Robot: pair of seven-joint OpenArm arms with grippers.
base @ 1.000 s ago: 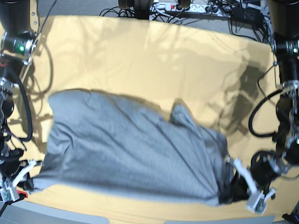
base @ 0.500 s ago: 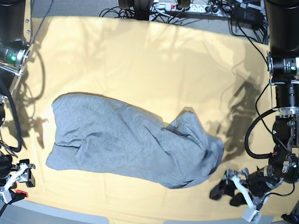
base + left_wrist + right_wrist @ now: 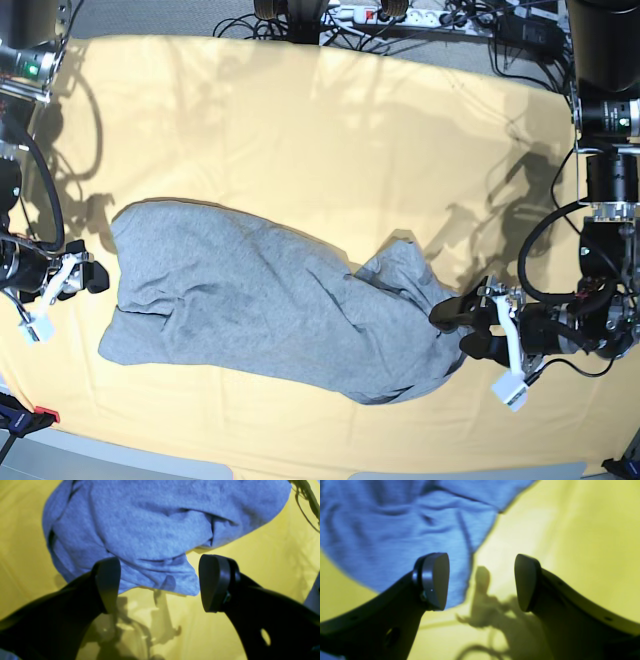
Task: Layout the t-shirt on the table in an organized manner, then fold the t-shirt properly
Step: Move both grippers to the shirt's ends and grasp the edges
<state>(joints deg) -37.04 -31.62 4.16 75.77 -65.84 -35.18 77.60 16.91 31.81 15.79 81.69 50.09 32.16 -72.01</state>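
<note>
Currently, going left to right in base view: right gripper (image 3: 68, 278) well above the table at the left side, forearm reaching in from the left, fingers pointing at the t-shirt (image 3: 270, 310). Jaws spread wide, nothing held. Sits just beside the shirt's left end, small gap of bare cloth between.

T-shirt lying on the table (image 3: 300, 130), roughly centre and toward the near side, stretched long left to right, crumpled, not flat. Left end broad, right end bunched into a raised lump. No lettering visible. Wide open yellow surface behind it; narrower strip in front along near edge. Cables and a power strip (image 3: 370, 14) beyond the far edge.

Left gripper (image 3: 478, 325) at the shirt's right end, arm folded down from the right column, wrist turned so fingers point left. Jaws wide apart, gripping nothing; tips at or overlapping the bunched end, contact not clear from base view.

Right wrist view: fingers (image 3: 435, 580) well apart, soft focus, shirt (image 3: 395, 530) edge under and past the left finger, bare table (image 3: 570, 530) under the right one. No pinch on fabric.

Left wrist view: fingers (image 3: 215, 582) apart, a folded flap of shirt (image 3: 160, 525) hanging toward the gap, not clamped. Layered folds visible here that base view flattens out. Gripper shadow on table (image 3: 262, 550) below.
</note>
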